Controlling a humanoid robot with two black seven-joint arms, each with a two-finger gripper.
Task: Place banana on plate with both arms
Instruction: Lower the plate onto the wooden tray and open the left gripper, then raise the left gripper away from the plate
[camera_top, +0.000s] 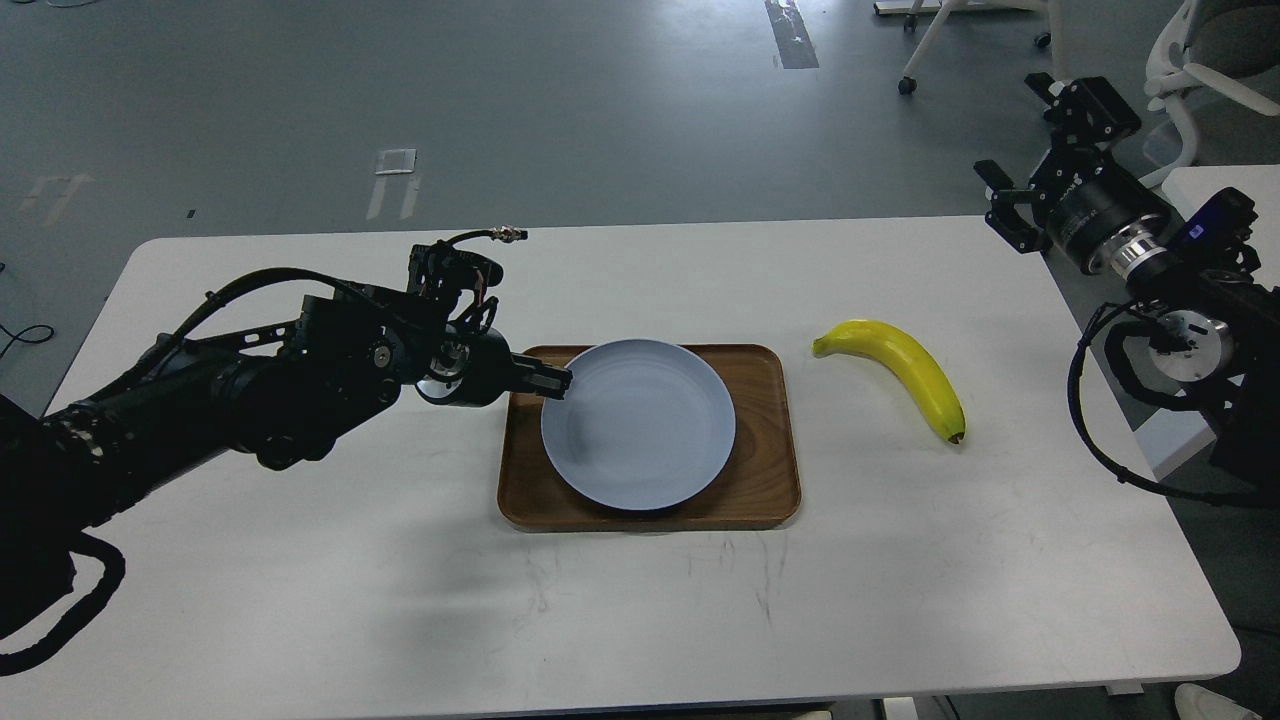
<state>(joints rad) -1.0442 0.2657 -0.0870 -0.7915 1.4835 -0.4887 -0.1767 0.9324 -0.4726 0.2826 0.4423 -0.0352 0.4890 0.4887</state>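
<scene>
The pale blue-grey plate (640, 425) lies over the brown wooden tray (760, 480) in the middle of the table. My left gripper (556, 381) is shut on the plate's left rim. The yellow banana (905, 372) lies on the bare table to the right of the tray, stem end to the left, dark tip towards the front. My right gripper (1040, 150) is raised off the table's far right corner, well away from the banana, with its two fingers spread apart and nothing between them.
The white table (300, 580) holds only the tray, plate and banana. Office chair legs (960, 40) and a white chair (1200, 60) stand on the grey floor behind the table. A second white surface (1210, 185) sits at the right edge.
</scene>
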